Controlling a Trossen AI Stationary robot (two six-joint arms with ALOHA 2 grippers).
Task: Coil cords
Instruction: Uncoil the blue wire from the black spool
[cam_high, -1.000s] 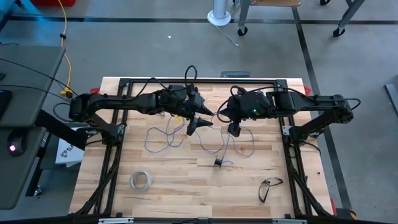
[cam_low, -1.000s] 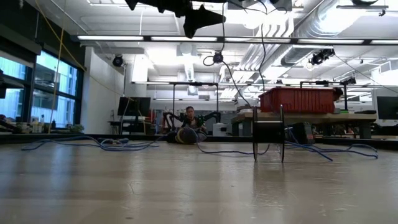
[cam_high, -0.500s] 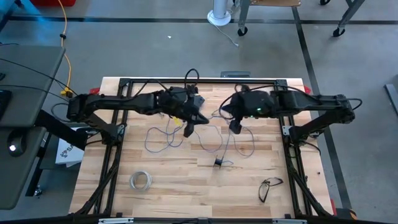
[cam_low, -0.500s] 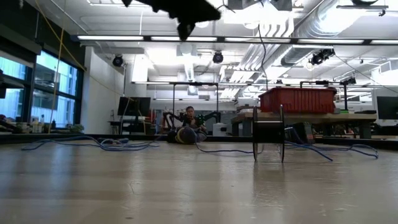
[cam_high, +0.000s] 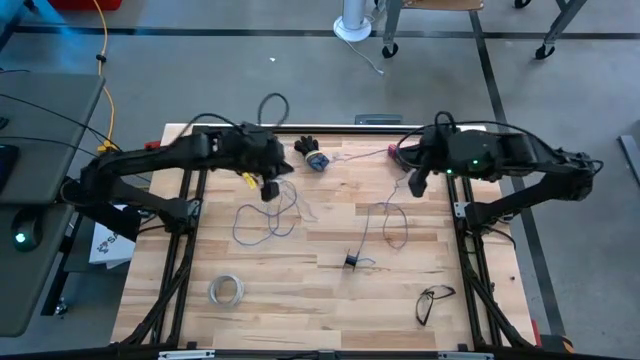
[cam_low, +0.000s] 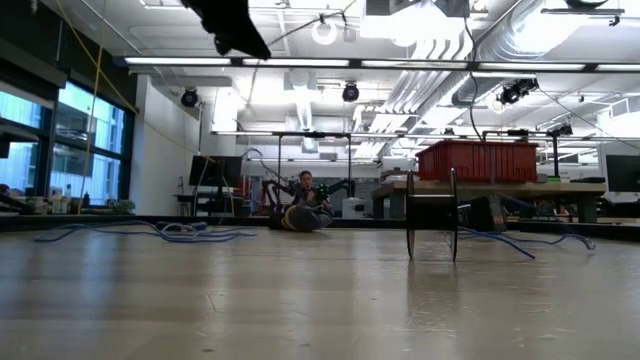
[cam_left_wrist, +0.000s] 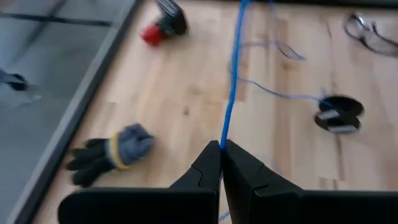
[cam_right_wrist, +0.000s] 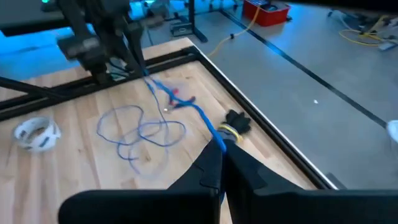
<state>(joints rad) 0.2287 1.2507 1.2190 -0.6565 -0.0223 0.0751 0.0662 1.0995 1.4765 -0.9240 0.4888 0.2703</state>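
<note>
The cord is a thin blue wire. Its loose loops (cam_high: 262, 222) lie on the wooden table, and its small dark spool (cam_high: 352, 261) stands upright on its rims near the table's middle (cam_low: 432, 215). My left gripper (cam_high: 268, 188) hangs above the far left part of the table, shut on the wire (cam_left_wrist: 231, 81). My right gripper (cam_high: 415, 184) hangs above the far right part, also shut on the wire (cam_right_wrist: 186, 106). One stretch of wire runs through the air between them. My left gripper pinches the wire (cam_left_wrist: 222, 140) between its two fingertips, the fingers slanting down toward the table's middle. From the tips the wire runs straight and taut, clear of the table, toward my other gripper. My right gripper pinches the wire (cam_right_wrist: 219, 143) between its two fingertips, slanting down from the table's right side. The wire leaves the tips and crosses the air to my left gripper (cam_right_wrist: 144, 73), lifted clear of the table.
A dark and grey glove (cam_high: 312, 156) lies near the far edge between the arms, with a small red-tipped thing (cam_left_wrist: 163, 26) beside it. A whitish tape ring (cam_high: 227, 290) lies at the near left, and glasses (cam_high: 433, 300) at the near right.
My left gripper has shut on the wire. Both grippers have then drawn apart, the left toward the table's far left, the right up and toward its far right. The wire between them has been pulled out straight, and the glove has come into view.
</note>
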